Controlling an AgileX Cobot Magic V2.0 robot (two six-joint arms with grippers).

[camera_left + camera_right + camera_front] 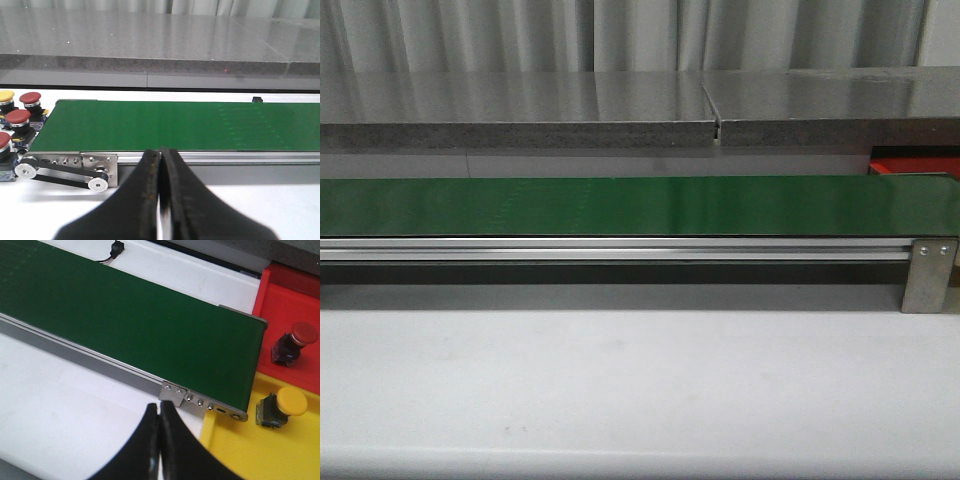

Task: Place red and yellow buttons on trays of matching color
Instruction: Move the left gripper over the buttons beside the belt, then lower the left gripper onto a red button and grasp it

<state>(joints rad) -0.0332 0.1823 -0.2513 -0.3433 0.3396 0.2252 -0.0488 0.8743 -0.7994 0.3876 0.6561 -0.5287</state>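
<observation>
Grey curtain and a speckled grey counter at the back, white table (620, 390) up front. In the front view the green belt (620, 205) runs straight across left to right, with a sliver of the red tray (912, 165) past its right end. No arms visible there.

Left wrist view: left gripper (161, 165) has its fingers pressed together, holding nothing. Red buttons (30, 99) and one yellow button (6, 96) stand upright, caps up, bunched at the belt's end.

Right wrist view: right gripper (160, 420) also closed and empty. One red button (295, 342) stands upright on the red tray, a yellow one (282, 407) upright on the yellow tray (250, 455).
</observation>
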